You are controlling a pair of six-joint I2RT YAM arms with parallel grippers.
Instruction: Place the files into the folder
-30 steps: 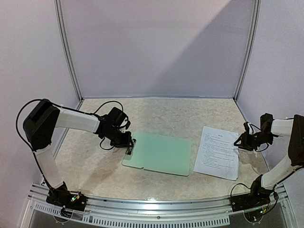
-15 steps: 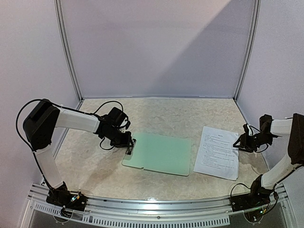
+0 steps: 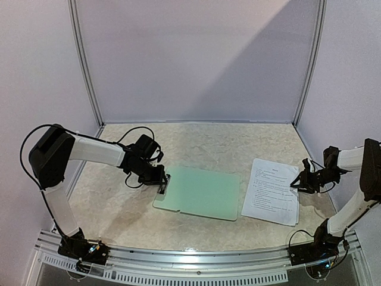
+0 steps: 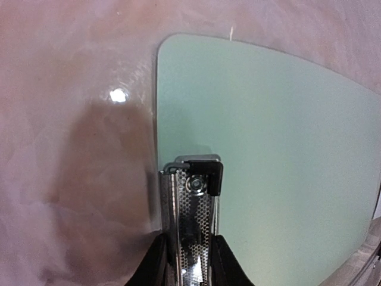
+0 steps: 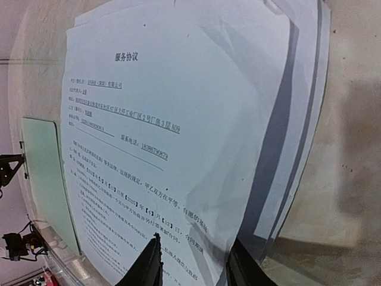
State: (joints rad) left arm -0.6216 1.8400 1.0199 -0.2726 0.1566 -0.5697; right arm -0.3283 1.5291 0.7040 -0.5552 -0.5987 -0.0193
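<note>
The folder (image 3: 202, 192), a pale mint-green board, lies flat at the table's middle; it also shows in the left wrist view (image 4: 268, 131) and the right wrist view (image 5: 44, 179). Its metal clip (image 4: 193, 196) is at the left short edge. My left gripper (image 3: 162, 180) (image 4: 189, 259) is shut on the clip's lever. The files (image 3: 271, 190) (image 5: 178, 119), a stack of white printed sheets, lie right of the folder. My right gripper (image 3: 295, 183) (image 5: 193, 265) is at the stack's right edge, jaws apart, with the lifted, curled edge of the top sheet between them.
Pale walls and metal frame posts (image 3: 83, 65) close in the table on three sides. A metal rail (image 3: 190, 265) runs along the near edge between the arm bases. The right arm's cable (image 3: 318, 159) loops above its wrist.
My right gripper has moved slightly left and lower at the stack's right edge, and the sheets have shifted a little left. The left arm and the folder have not moved.
</note>
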